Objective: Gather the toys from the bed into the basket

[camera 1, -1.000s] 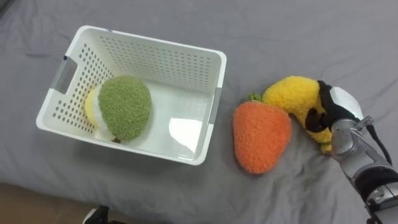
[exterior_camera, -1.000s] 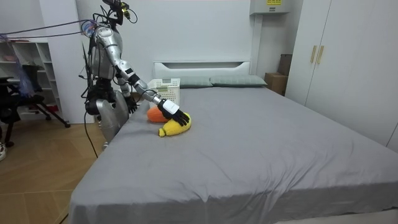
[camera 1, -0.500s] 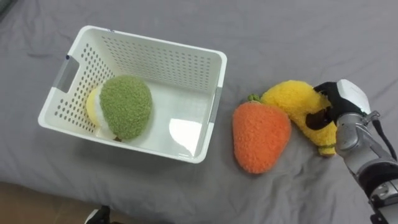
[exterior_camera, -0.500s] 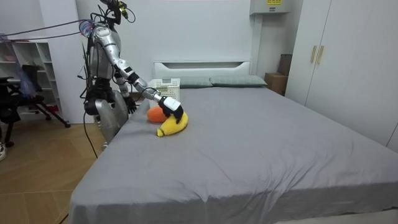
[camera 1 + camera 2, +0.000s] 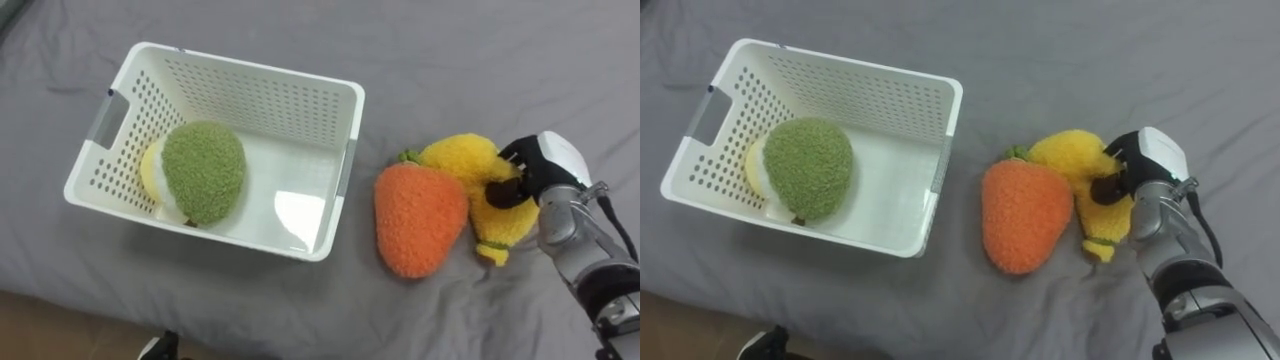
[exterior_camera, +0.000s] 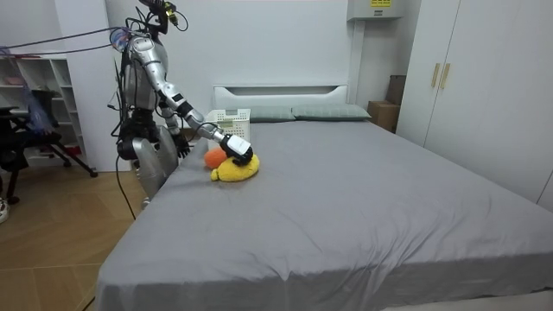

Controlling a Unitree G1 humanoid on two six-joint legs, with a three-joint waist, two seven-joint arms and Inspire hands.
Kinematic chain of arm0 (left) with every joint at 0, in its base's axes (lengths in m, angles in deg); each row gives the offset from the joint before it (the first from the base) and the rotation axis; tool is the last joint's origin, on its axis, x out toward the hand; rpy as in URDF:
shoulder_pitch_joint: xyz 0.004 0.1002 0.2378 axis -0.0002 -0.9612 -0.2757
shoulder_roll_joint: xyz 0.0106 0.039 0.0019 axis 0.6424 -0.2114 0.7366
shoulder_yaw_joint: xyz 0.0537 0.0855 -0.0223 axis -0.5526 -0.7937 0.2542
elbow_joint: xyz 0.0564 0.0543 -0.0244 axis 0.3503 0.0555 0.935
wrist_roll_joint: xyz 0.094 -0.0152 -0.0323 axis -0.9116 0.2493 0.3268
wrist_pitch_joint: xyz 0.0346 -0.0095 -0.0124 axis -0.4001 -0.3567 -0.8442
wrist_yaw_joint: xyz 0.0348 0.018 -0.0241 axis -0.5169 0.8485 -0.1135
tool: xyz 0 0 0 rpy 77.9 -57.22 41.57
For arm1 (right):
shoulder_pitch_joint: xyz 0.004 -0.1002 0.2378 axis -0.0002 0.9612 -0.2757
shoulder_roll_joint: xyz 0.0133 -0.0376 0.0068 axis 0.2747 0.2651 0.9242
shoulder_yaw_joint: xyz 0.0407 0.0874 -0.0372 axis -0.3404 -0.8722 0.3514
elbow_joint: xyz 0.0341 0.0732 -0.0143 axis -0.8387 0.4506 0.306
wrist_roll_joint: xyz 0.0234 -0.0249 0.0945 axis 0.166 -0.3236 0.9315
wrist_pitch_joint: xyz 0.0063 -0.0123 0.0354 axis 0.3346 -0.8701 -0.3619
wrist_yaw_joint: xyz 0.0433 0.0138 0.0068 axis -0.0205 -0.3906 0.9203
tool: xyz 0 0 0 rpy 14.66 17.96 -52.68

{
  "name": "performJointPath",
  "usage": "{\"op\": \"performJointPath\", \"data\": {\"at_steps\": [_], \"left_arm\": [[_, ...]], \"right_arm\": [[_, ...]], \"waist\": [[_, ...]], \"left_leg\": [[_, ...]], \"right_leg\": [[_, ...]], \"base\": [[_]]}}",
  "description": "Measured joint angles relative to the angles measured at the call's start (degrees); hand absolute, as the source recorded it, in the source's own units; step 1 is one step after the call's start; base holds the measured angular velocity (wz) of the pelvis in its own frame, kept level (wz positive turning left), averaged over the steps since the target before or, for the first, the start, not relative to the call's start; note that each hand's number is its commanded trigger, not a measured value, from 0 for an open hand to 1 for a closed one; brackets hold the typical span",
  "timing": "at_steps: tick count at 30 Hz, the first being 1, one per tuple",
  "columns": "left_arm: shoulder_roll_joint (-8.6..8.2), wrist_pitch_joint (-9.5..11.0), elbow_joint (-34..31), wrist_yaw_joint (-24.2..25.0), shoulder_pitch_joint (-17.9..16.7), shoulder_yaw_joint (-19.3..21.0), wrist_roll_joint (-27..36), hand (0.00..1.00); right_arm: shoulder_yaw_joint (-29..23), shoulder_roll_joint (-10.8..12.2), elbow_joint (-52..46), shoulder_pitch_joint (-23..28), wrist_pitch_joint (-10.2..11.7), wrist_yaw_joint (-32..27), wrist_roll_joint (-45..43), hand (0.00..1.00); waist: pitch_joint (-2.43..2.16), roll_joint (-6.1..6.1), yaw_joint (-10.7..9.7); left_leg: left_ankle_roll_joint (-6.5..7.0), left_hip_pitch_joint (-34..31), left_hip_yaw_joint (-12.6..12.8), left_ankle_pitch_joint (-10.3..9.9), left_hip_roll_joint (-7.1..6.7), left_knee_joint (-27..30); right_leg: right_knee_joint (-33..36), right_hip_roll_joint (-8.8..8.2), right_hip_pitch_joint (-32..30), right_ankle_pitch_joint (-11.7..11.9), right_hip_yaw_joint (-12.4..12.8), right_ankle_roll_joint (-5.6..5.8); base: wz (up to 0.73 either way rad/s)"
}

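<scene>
Room view. Against the far wall stands a white headboard (image 6: 275,90), with two grey-green pillows (image 6: 327,112) lying side by side just in front of it. At the room view's right — a tall white wardrobe (image 6: 484,86) with paired doors; a brown box (image 6: 384,111) sits beside it, below a white wall cabinet (image 6: 376,9). At the room view's left — white shelving (image 6: 47,86) and a black office chair (image 6: 17,142), both on a wooden floor (image 6: 52,242).
</scene>
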Motion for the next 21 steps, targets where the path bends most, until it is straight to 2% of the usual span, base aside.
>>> {"op": "performJointPath", "data": {"at_steps": [6, 9, 12, 14, 15, 16, 20, 21], "left_arm": [[0.05, 0.0, -0.1, -0.1, -0.3, 0.1, -0.1, 0.0], [0.05, 0.0, -0.1, -0.1, -1.3, 1.1, 0.0, 0.0], [0.07, 0.0, -0.1, -0.4, -2.0, 2.6, 0.0, 0.0], [0.12, 0.0, -0.1, -1.3, -3.3, 4.0, 0.0, 0.0], [0.14, 0.0, -0.1, -1.4, -3.7, 4.2, 0.0, 0.0], [0.14, 0.0, -0.1, -1.5, -4.0, 5.4, 0.0, 0.0], [0.25, -0.1, -0.8, -2.6, -6.1, 8.5, -0.1, 0.0], [0.24, -0.2, -0.8, -2.6, -6.4, 8.6, -0.4, 0.0]], "right_arm": [[0.0, 0.0, -1.7, 0.4, 0.0, 0.0, 0.9, 1.0], [-0.4, 0.0, -6.0, 2.7, -0.2, 0.0, 0.9, 1.0], [-3.2, 0.0, -10.3, 4.8, -0.2, -0.2, 0.5, 1.0], [-5.3, 0.0, -14.5, 7.0, -0.2, -0.5, 0.5, 1.0], [-5.9, 0.0, -15.7, 7.8, -0.3, -0.6, 0.4, 1.0], [-7.1, 0.0, -18.3, 9.3, -0.4, -0.8, 0.5, 1.0], [-9.5, 0.0, -25.9, 12.1, -0.4, -2.6, 0.7, 1.0], [-10.6, 0.0, -28.0, 13.0, -0.4, -3.0, 0.7, 1.0]], "waist": [[-0.53, -0.1, -0.7], [-0.79, -0.1, -1.2], [-0.98, -0.23, -2.0], [-1.07, -0.35, -3.4], [-1.25, -0.44, -3.7], [-1.67, -0.61, -4.5], [-2.5, -1.43, -6.5], [-2.59, -1.49, -6.7]], "left_leg": [[0.03, 0.1, 0.0, 0.1, -0.05, 0.1], [0.03, 1.1, 0.4, 0.1, -0.06, 0.1], [0.1, 1.9, 0.5, 0.3, -0.09, -0.1], [0.12, 2.8, 0.5, 0.3, -0.11, -0.2], [0.12, 3.0, 0.5, 0.3, -0.12, -0.2], [0.12, 3.2, 0.5, 0.3, -0.15, -0.2], [0.12, 5.7, 1.1, 0.3, -0.13, -0.6], [0.13, 7.0, 1.4, 0.3, -0.13, -1.1]], "right_leg": [[0.0, -0.09, 0.2, 0.0, 0.1, 0.0], [0.0, -0.1, 1.1, 0.0, 0.2, 0.0], [0.1, -0.16, 1.7, 0.0, 0.3, 0.0], [0.1, -0.22, 2.6, 0.0, 0.2, 0.02], [0.1, -0.23, 2.8, 0.0, 0.2, 0.03], [0.0, -0.25, 3.1, 0.0, 0.2, 0.04], [-0.5, -0.14, 5.3, -0.1, 0.8, -0.01], [-1.3, -0.03, 6.7, -0.1, 0.8, -0.1]], "base": [[0.0], [-0.02], [-0.03], [0.0], [0.0], [-0.04], [-0.07], [-0.08]]}}
